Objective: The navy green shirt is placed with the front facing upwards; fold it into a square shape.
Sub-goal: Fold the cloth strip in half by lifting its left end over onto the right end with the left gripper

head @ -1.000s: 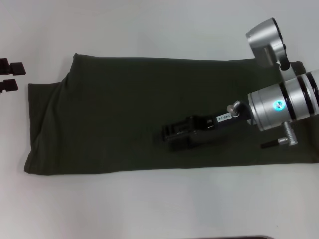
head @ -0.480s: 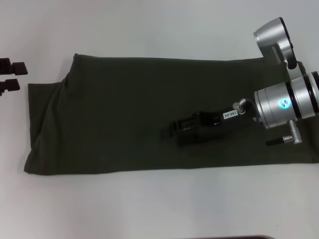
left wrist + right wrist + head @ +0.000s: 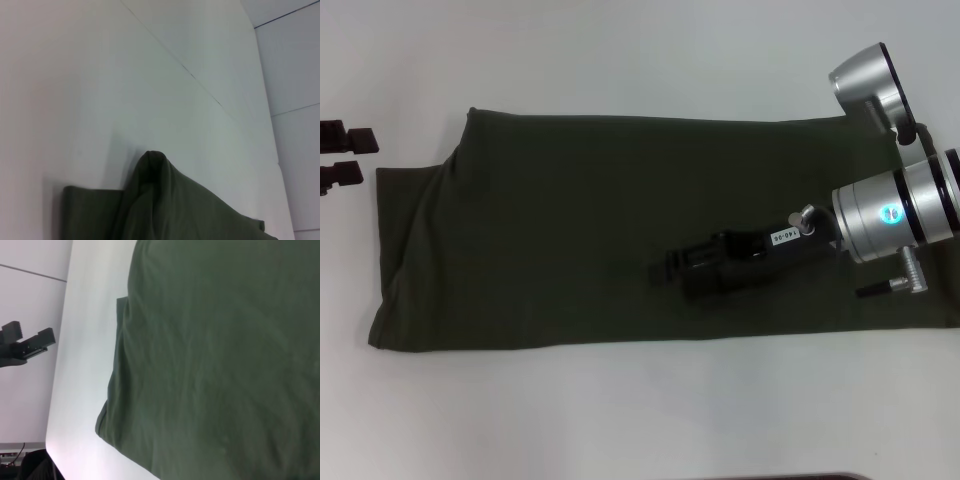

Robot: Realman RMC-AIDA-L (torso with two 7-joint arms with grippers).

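A: Where is the navy green shirt (image 3: 550, 230) seen?

B: It is laid flat on the white table (image 3: 640, 420). It has been folded into a long band that runs from the left side to the right edge of the head view. Only plain green cloth is shown, with no letters on it.

A: Is the band neat?

B: Mostly. At the left end, one layer is stepped back from the one under it, so a small corner is left sticking out there. A soft crease is seen near that end too.

A: Which gripper is over the shirt?

B: The right gripper (image 3: 670, 268) is held above the right half of the shirt, pointed toward the left. The silver arm (image 3: 895, 215) behind it comes in from the right, and a small blue light is lit on it.

A: Are its jaws open or closed?

B: That cannot be told. The dark fingers are lost against the dark cloth.

A: What is seen by the right wrist camera?

B: Green cloth and its folded end are shown, with the table beyond.

A: And the left gripper (image 3: 345, 152)?

B: It is parked at the far left edge, off the shirt and just beside its left end. Its two dark fingers (image 3: 360, 136) are spread apart, with nothing held between them.
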